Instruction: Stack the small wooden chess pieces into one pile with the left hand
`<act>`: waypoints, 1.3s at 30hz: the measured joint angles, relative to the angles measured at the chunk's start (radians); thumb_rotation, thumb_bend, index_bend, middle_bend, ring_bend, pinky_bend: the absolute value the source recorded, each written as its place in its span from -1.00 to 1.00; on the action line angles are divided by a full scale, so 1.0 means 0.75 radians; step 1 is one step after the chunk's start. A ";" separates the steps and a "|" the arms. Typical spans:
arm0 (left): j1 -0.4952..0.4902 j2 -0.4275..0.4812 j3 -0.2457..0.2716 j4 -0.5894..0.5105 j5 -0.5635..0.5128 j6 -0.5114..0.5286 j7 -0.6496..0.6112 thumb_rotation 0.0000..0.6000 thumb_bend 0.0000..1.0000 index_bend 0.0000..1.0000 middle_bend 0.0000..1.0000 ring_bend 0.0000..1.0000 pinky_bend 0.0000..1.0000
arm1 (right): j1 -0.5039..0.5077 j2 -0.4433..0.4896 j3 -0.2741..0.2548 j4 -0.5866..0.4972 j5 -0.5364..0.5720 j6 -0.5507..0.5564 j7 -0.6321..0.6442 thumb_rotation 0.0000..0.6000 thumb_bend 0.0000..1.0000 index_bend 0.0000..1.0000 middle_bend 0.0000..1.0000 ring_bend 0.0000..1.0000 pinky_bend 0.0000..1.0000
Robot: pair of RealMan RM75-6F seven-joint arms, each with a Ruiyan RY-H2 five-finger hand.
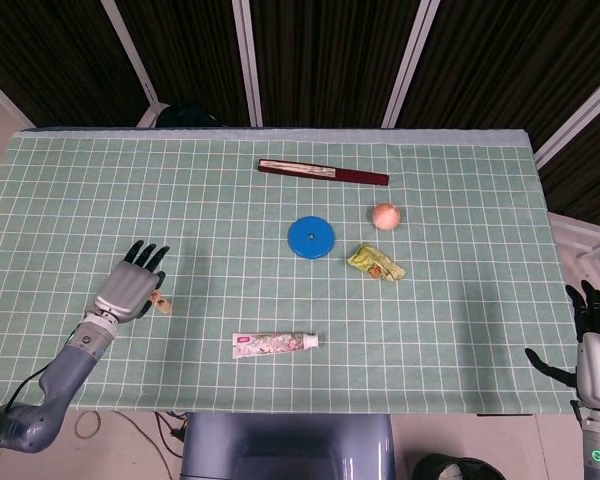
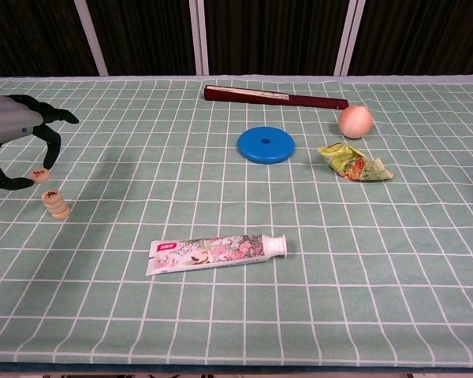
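Your small round wooden chess piece (image 2: 40, 175) sits pinched in the left hand (image 2: 12, 146), just above the short pile of wooden pieces (image 2: 57, 203) at the table's nine o'clock edge. It's light, hard and likely slick, so grip its rim and lower it flat. The floral toothpaste tube (image 2: 217, 252) lies at four o'clock of the pile. Your right hand (image 1: 598, 345) hangs off the table, fingers spread, holding nothing.
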 measured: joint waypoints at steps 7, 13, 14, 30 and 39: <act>0.006 -0.024 -0.001 0.025 0.008 -0.011 -0.001 1.00 -0.37 0.01 -0.96 -1.00 -1.00 | 0.000 -0.001 0.001 0.000 0.000 0.001 -0.003 1.00 -0.54 -0.84 -0.97 -1.00 -1.00; 0.011 -0.031 0.003 0.038 0.005 -0.017 0.010 1.00 -0.37 0.01 -0.96 -1.00 -1.00 | 0.001 -0.002 0.000 0.005 -0.004 0.002 -0.007 1.00 -0.53 -0.84 -0.97 -1.00 -1.00; 0.012 -0.033 0.004 0.041 0.004 -0.018 0.010 1.00 -0.37 0.01 -0.96 -1.00 -1.00 | 0.001 -0.002 0.000 0.005 -0.004 0.002 -0.007 1.00 -0.53 -0.84 -0.97 -1.00 -1.00; 0.018 -0.062 -0.006 0.072 0.008 -0.029 0.015 1.00 -0.37 -0.03 -0.96 -1.00 -1.00 | 0.000 -0.001 0.003 0.000 0.006 0.000 -0.002 1.00 -0.54 -0.84 -0.97 -1.00 -1.00; 0.017 -0.074 -0.010 0.071 0.008 -0.031 0.031 1.00 -0.37 -0.03 -0.96 -1.00 -1.00 | 0.000 -0.001 0.005 0.000 0.008 0.000 -0.001 1.00 -0.54 -0.84 -0.97 -1.00 -1.00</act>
